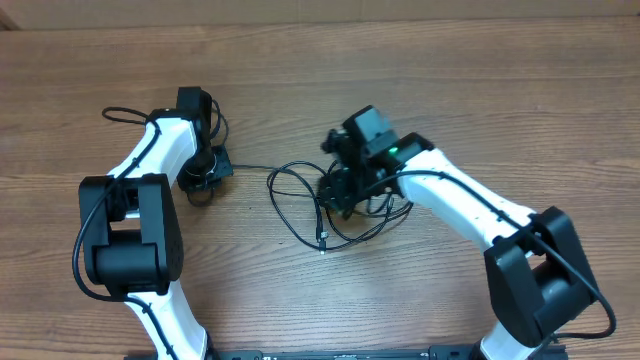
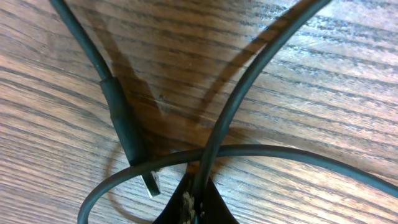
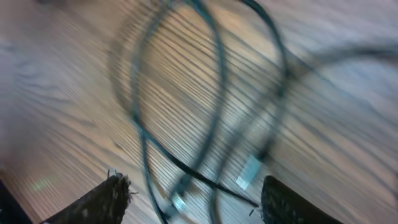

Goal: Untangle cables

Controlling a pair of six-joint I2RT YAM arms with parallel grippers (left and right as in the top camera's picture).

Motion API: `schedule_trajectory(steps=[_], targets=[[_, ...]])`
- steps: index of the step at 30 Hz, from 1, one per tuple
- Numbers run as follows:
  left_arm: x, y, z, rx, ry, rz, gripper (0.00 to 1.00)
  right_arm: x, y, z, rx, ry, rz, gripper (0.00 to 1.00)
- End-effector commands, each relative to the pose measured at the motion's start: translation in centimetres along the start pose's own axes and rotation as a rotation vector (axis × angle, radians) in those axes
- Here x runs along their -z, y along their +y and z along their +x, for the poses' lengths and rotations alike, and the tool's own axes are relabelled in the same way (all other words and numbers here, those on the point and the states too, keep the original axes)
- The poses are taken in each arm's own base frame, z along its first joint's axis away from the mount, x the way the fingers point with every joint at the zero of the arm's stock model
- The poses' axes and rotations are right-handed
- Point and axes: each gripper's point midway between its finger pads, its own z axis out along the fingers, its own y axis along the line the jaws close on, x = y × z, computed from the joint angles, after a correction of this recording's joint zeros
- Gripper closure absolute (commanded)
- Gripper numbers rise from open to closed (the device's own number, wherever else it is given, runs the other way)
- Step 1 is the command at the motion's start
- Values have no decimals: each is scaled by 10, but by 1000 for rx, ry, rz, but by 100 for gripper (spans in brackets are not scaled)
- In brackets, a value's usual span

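Left gripper (image 2: pixel 193 208) pinches one strand of the black cables (image 2: pixel 249 81), a plug (image 2: pixel 151 183) lying just beside. Right gripper (image 3: pixel 196 190), jaws apart, hangs over the tangled loops midway across the wooden table (image 1: pixel 300 80), seemingly touching none, though that view is blurred.

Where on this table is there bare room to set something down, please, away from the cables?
Bare wood runs along the far edge of the table, beyond both grippers, and near the front between the left arm and the right arm. It is crowded from the left gripper to the right gripper, where the cables loop.
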Motion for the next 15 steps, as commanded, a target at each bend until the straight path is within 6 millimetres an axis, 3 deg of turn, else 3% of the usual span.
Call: schedule_trajectory(steps=[1, 8, 15], targets=[[-40, 2, 26, 3, 116, 3, 96, -7, 20, -8, 89, -40, 7, 31], [-40, -7, 23, -3, 107, 53, 96, -31, 37, -19, 194, -99, 102, 33], [-40, -7, 23, -2, 105, 53, 96, -47, 32, -12, 196, -68, 116, 64]])
